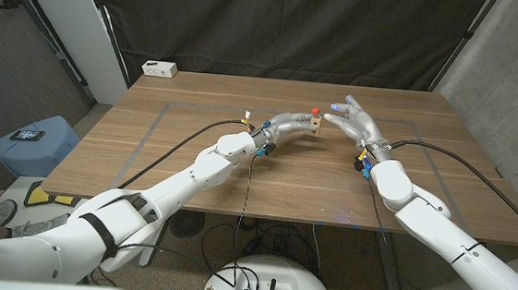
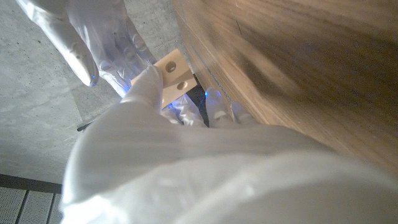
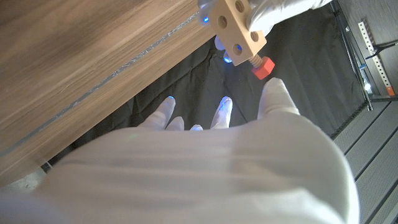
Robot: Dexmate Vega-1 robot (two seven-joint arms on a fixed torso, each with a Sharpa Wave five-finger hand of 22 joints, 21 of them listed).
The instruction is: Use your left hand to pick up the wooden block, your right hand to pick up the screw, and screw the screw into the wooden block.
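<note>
Wooden block [image 3: 235, 26] sat gripped in your left hand [image 1: 290, 126], red screw [image 3: 263, 67] already seated; your right hand [image 1: 361, 123] hovered open beside it, so pinch the screw head squarely before turning.

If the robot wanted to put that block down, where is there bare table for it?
Bare wood lies on the table in front of both forearms toward the near edge, and on the left half beside the white box. It is crowded mid-table, where the left hand holds the wooden block with the red-headed screw in it, close to the open right hand.

A white box [image 1: 158, 68] sits at the table's [image 1: 238, 176] far corner — a blue bin [image 1: 29, 145] (floor) stands beside.
</note>
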